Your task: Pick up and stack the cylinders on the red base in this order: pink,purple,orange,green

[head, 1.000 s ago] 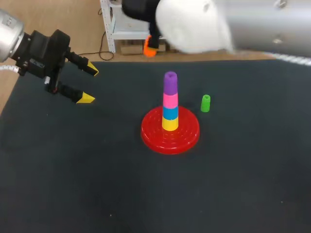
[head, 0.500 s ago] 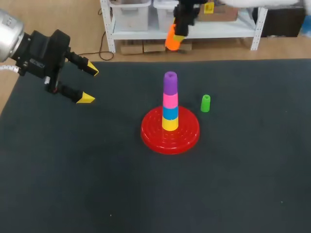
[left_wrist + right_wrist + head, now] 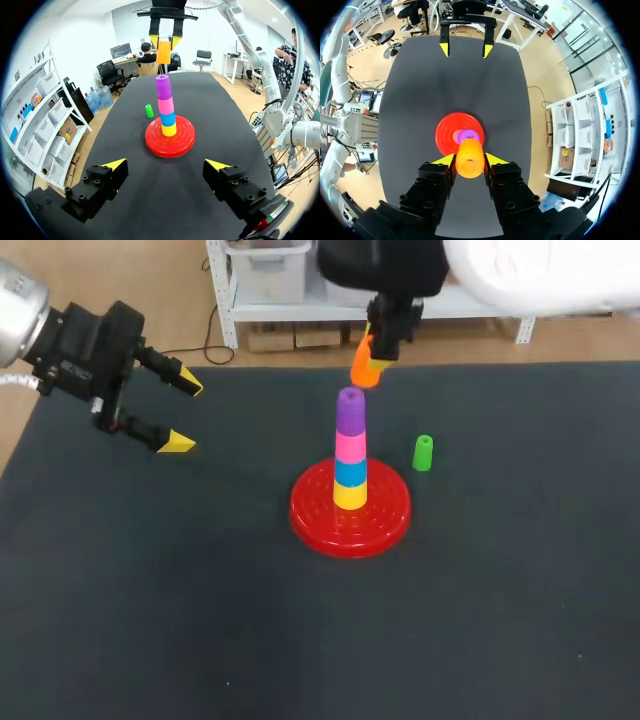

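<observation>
Above the stack, entry by entry, for your next move:

1. right gripper (image 3: pixel 470 161): fingers clamped on the orange cylinder (image 3: pixel 364 369) from two sides, and the piece hangs clear of everything below.
2. Orange cylinder: long axis close to upright, pointing down at the stack. From the left wrist view it hangs over the purple cylinder (image 3: pixel 350 410) with a gap between them. From the right wrist view the purple top peeks out just ahead of it, so I judge it not quite centred (a small correction, not a reach).
3. Stack on the red base (image 3: pixel 312 515), bottom up: yellow cylinder (image 3: pixel 349 496), blue cylinder (image 3: pixel 349 472), pink cylinder (image 3: pixel 350 447), then purple on top. All four are upright and touching in one column.
4. green cylinder (image 3: pixel 423 453): upright on the table (image 3: pixel 200 590), just right of the base and apart from it, not yet stacked.
5. left gripper (image 3: pixel 183 413): fingers spread wide and holding nothing, at the far left, well apart from the base.

What the move turns on: the purple top lies straight below the orange piece, slightly off its axis. You would line the two axes up first, then lower. A skewed descent could catch the purple rim and rock the column. Your right arm is the one placed for this.
</observation>
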`<state>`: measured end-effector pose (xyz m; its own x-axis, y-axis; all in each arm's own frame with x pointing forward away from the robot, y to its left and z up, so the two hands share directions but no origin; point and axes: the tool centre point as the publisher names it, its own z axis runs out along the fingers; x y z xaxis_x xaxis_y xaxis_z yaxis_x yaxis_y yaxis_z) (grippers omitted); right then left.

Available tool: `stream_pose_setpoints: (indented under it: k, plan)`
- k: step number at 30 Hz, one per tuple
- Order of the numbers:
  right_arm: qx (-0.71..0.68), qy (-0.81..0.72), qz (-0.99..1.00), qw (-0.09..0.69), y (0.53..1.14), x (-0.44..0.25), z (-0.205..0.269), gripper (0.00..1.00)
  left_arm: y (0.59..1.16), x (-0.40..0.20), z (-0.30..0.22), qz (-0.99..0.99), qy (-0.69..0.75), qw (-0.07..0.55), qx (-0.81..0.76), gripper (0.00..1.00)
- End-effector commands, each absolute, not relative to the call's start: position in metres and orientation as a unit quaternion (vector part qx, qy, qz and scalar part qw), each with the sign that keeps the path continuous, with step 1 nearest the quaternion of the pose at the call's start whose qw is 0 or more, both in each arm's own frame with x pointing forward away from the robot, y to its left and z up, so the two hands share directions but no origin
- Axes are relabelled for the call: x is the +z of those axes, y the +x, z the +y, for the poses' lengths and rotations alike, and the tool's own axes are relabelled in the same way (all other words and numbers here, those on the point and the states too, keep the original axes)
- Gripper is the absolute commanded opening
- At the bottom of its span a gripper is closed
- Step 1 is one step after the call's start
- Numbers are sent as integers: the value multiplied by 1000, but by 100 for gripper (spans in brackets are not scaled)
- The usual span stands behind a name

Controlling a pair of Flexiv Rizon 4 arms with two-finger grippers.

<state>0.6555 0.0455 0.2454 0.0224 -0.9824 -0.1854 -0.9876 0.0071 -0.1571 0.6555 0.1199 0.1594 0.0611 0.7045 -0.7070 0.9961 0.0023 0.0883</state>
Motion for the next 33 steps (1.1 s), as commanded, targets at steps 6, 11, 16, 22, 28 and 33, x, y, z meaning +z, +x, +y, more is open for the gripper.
stream_pose_setpoints:
  k: [6,11,16,22,28,33]
  plan:
    - [6,-712,693,111,660,236,59,0,656,159,121,640,664,301,-243,100]
    - [-7,-720,687,99,661,228,62,0,656,159,121,640,664,301,-243,100]
    - [-5,-719,688,95,665,224,63,0,656,159,121,640,664,301,-243,100]
    - [-2,-720,688,93,667,223,65,0,656,159,121,640,664,301,-243,100]
    - [-5,-722,686,87,669,222,65,0,656,159,121,640,664,301,-243,100]
    - [-7,-726,683,78,667,221,64,0,656,159,121,640,664,301,-243,100]
